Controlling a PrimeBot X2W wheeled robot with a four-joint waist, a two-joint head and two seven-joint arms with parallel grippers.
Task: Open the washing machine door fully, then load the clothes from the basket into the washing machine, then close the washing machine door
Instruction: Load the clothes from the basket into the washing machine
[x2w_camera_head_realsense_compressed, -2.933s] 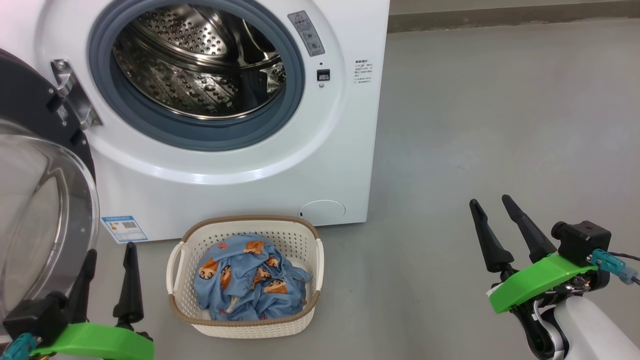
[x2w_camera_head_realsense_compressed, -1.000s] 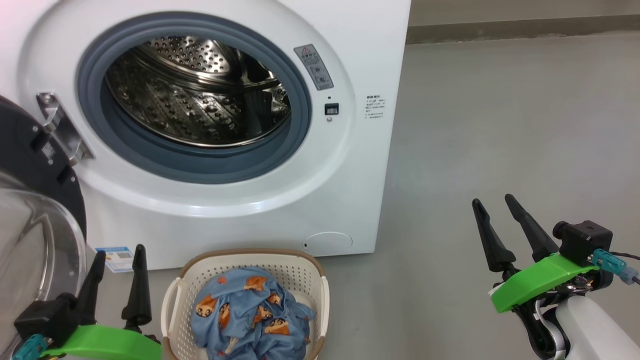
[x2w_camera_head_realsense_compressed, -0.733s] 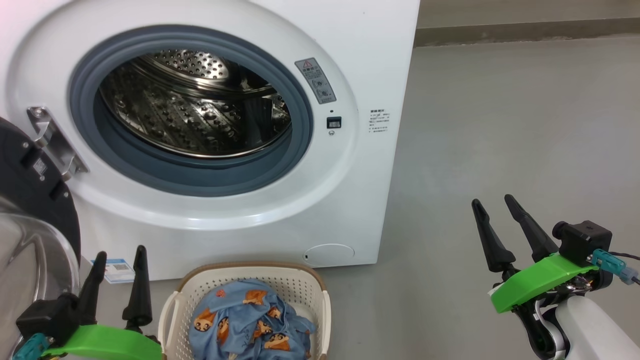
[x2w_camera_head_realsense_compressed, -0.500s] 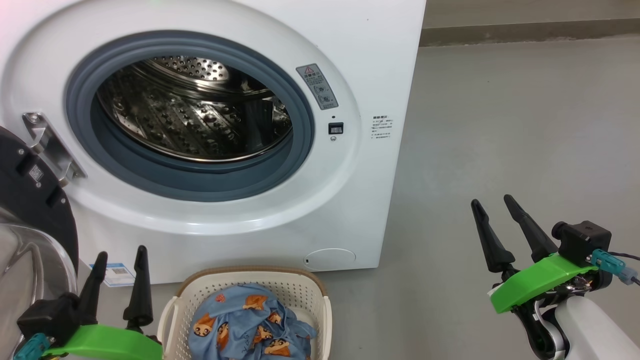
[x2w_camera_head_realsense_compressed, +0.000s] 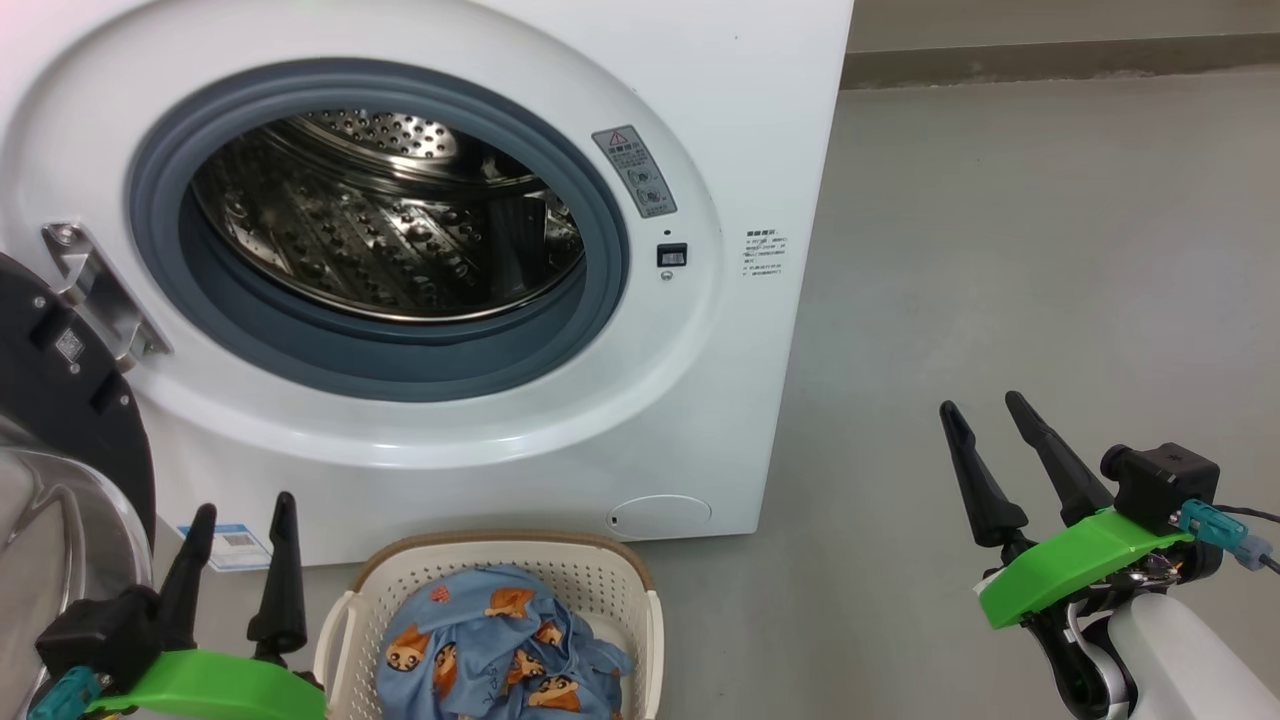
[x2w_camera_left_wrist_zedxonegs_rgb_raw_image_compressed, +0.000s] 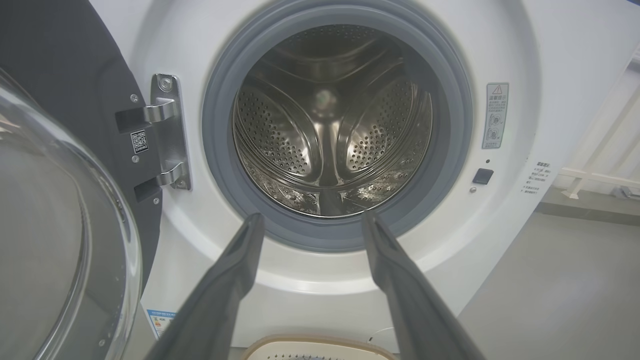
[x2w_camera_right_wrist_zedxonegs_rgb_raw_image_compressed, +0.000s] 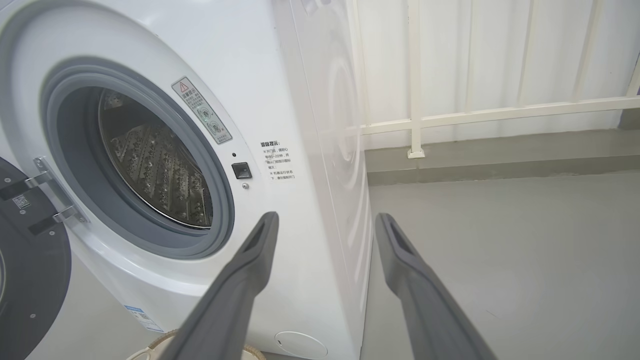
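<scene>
Both empty w/ fingers apart: left gripper (x2w_camera_head_realsense_compressed: 245, 505), right gripper (x2w_camera_head_realsense_compressed: 980, 403). The clothes (x2w_camera_head_realsense_compressed: 500, 640) sit in the basket (x2w_camera_head_realsense_compressed: 480, 541) on the floor (x2w_camera_head_realsense_compressed: 1000, 250), just in front of the washer (x2w_camera_head_realsense_compressed: 700, 100). Left one's right beside the open door (x2w_camera_head_realsense_compressed: 70, 420) (glass!), so a reach down could clip it imo.

Left arm (x2w_camera_head_realsense_compressed: 200, 685) low, jaws apart; right arm (x2w_camera_head_realsense_compressed: 1085, 562) likewise (fingers (x2w_camera_head_realsense_compressed: 978, 485) pointing up).

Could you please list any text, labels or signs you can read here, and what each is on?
Nothing is legible enough to quote.
Grey warning sticker, red triangle, on the washer: print too small.
Chinese print on its front: too small.
Blue-white QR label, lower front: blurred.
QR sticker on the door: code only.
</scene>
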